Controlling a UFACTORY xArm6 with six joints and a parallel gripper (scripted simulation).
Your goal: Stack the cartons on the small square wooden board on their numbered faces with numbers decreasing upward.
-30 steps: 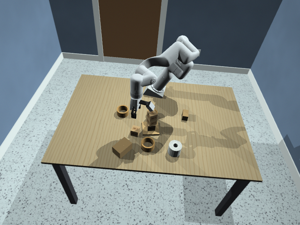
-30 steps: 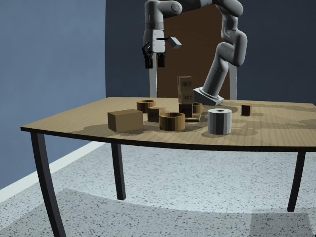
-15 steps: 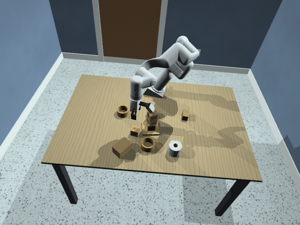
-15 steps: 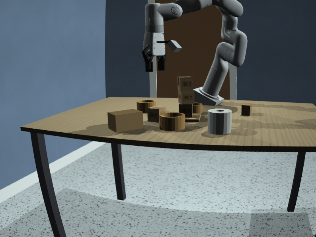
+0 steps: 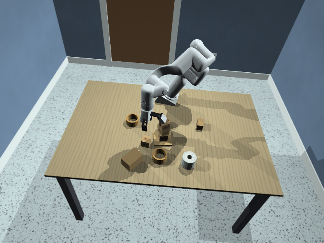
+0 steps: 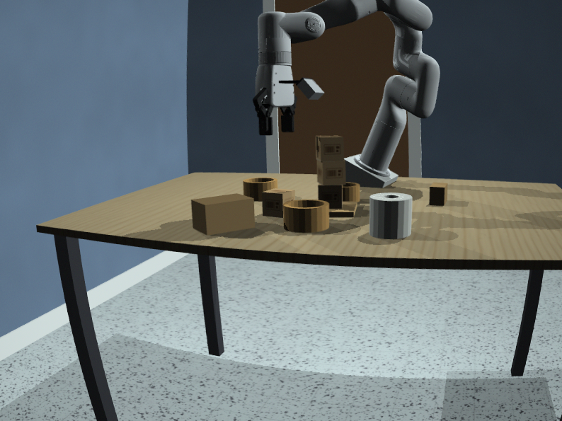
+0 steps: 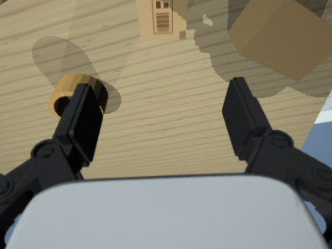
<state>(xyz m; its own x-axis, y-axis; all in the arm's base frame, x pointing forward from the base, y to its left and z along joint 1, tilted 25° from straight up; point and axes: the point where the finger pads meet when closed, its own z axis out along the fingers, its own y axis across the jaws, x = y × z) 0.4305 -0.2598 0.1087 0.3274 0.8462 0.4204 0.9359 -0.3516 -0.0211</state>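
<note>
Three cartons stand stacked on the square board (image 5: pixel 157 141) (image 6: pixel 347 212): a dark bottom one (image 5: pixel 163 138) (image 6: pixel 330 197), a middle one (image 6: pixel 330 172) and a top one (image 6: pixel 329 148). The middle one looks slightly turned. The fourth carton (image 5: pixel 145 141) (image 6: pixel 277 204) (image 7: pixel 163 20) stands on the table just left of the board, a label on its side. The numbers underneath are hidden. My gripper (image 6: pixel 277 132) (image 7: pixel 161 96) is open and empty, pointing down, higher than the column's top and to its left in the exterior view.
A brown box (image 5: pixel 132 158) (image 6: pixel 222 213) (image 7: pixel 285 33) lies front left. One ring (image 5: pixel 159 161) (image 6: pixel 306 219) stands before the board, another (image 5: pixel 132 124) (image 6: pixel 260 193) (image 7: pixel 77 80) back left, a third (image 6: pixel 354 193) behind the column. A grey cylinder (image 5: pixel 188 163) (image 6: pixel 391 216) and small block (image 5: pixel 199 125) (image 6: pixel 438 194) stand right.
</note>
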